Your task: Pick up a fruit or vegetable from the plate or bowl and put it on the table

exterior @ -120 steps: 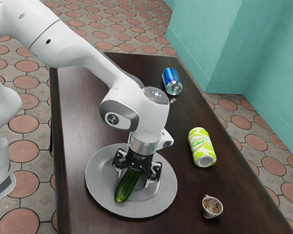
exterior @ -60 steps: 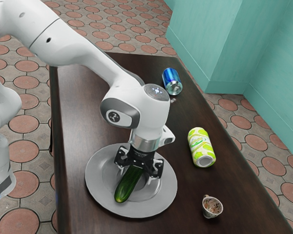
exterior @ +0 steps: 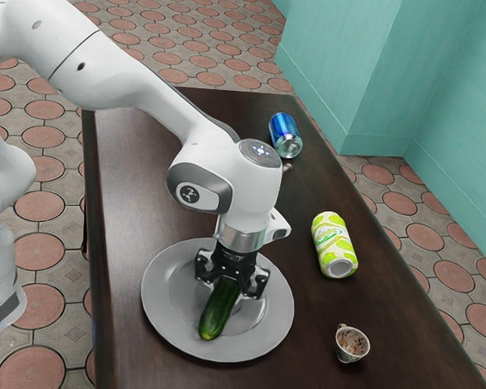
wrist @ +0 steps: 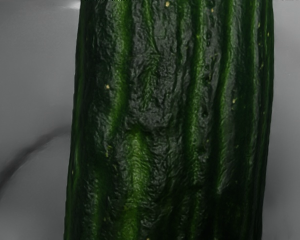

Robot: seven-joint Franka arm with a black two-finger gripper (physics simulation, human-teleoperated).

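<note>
The cucumber [exterior: 217, 314] lies on the grey plate [exterior: 158, 304], one end under the gripper [exterior: 229, 293] and the other reaching out across the plate toward the exterior view's lower edge. The gripper is low over that covered end, and whether it is clamped on the cucumber or merely straddling it I cannot tell from here. In the wrist view the green skin runs broad and close under the hand, so the aim looks sound; I judge this to be the grasping step, with the lift and the carry to the table [exterior: 130, 194] still to do. The main risk is a poor hold: the skin is rounded and probably slick, and a lift begun before the squeeze is firm could let it roll or slide out. The hold would also sit toward one end (never the kindest place to pick up anything long), so the free end may sag and twist, or drag over the plate's rim and tip the plate. Carried toward the exterior view's right, a dangling end could knock the green-and-white can [exterior: 334, 245] or the small cup [exterior: 352, 345]. Letting go too high might set the cucumber rolling; the blue can [exterior: 284, 134] lies well apart from all this.
</note>
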